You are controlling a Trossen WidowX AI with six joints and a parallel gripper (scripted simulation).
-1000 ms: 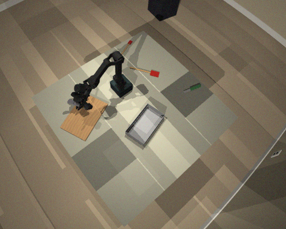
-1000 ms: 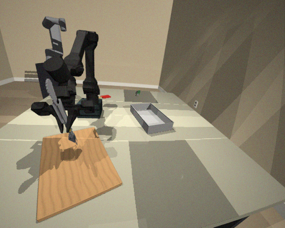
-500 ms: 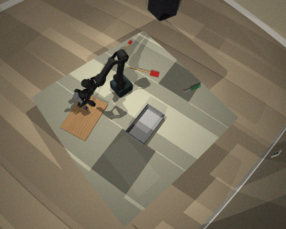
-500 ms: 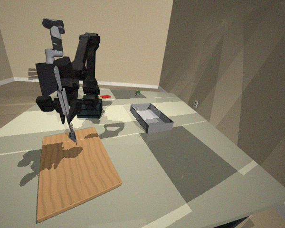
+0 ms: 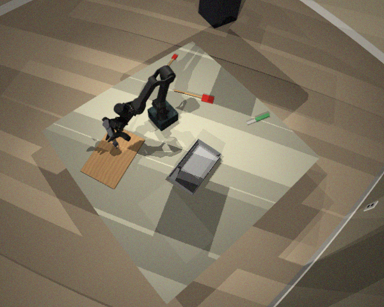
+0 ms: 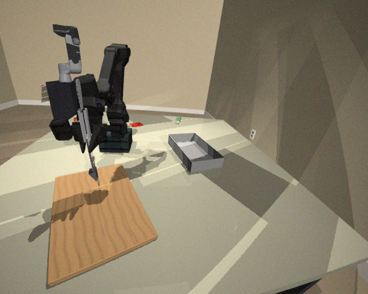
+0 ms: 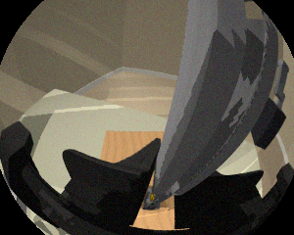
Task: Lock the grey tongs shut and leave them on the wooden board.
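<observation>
My gripper (image 5: 113, 139) (image 6: 87, 147) (image 7: 167, 144) points down and is shut on the grey tongs (image 5: 108, 127) (image 6: 84, 123) (image 7: 196, 108). The tongs stand steeply, slightly tilted, with the broad tips up and the hinge end down below the fingertips. Their two arms lie close together; whether the lock has caught cannot be seen. The hinge end is low over the back part of the wooden board (image 5: 102, 170) (image 6: 105, 221) (image 7: 129, 142); whether it touches the board is hard to tell. The roasting tin (image 5: 208, 173) (image 6: 206, 165) is apart from the tongs, with nothing lying across it.
The tin stands right of the board. A red-headed tool (image 5: 207, 98) (image 6: 136, 124) lies behind the arm's base, and another red-headed tool (image 5: 175, 56) lies near the table's far corner. A green-handled tool (image 5: 262, 116) (image 6: 178, 119) lies at the far right.
</observation>
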